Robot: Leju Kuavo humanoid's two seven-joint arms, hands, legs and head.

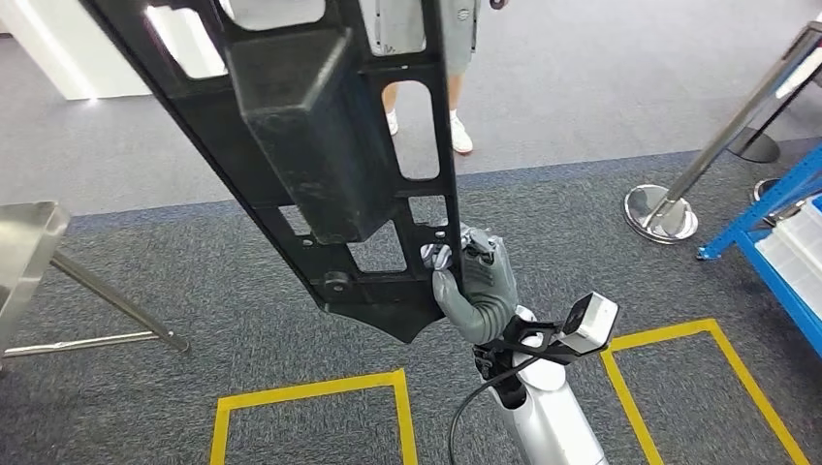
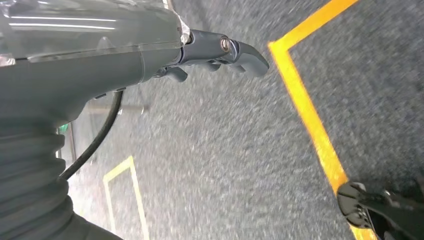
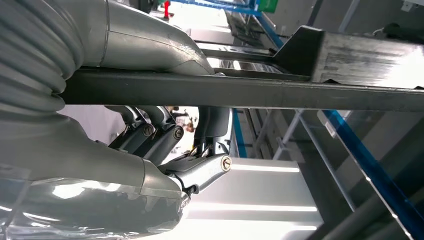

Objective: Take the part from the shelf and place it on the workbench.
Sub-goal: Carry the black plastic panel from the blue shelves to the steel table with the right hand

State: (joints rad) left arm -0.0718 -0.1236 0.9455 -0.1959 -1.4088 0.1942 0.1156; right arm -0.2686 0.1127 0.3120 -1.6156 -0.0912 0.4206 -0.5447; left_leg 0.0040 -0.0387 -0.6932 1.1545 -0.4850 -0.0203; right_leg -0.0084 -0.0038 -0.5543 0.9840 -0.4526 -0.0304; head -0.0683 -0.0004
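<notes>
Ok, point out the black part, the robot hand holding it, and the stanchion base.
Part (image 1: 300, 145), head view, on its raised box.
Right robot hand (image 1: 480, 286), head view, on its back.
Stanchion base (image 1: 660, 213), head view, on the chrome disc.

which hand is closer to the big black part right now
Right. The right hand grips the black part at its lower edge; the left hand hangs over the carpet, touching nothing.

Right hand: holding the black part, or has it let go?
Holding. The right hand grips the black part's lower edge, carried above the carpet.
</notes>
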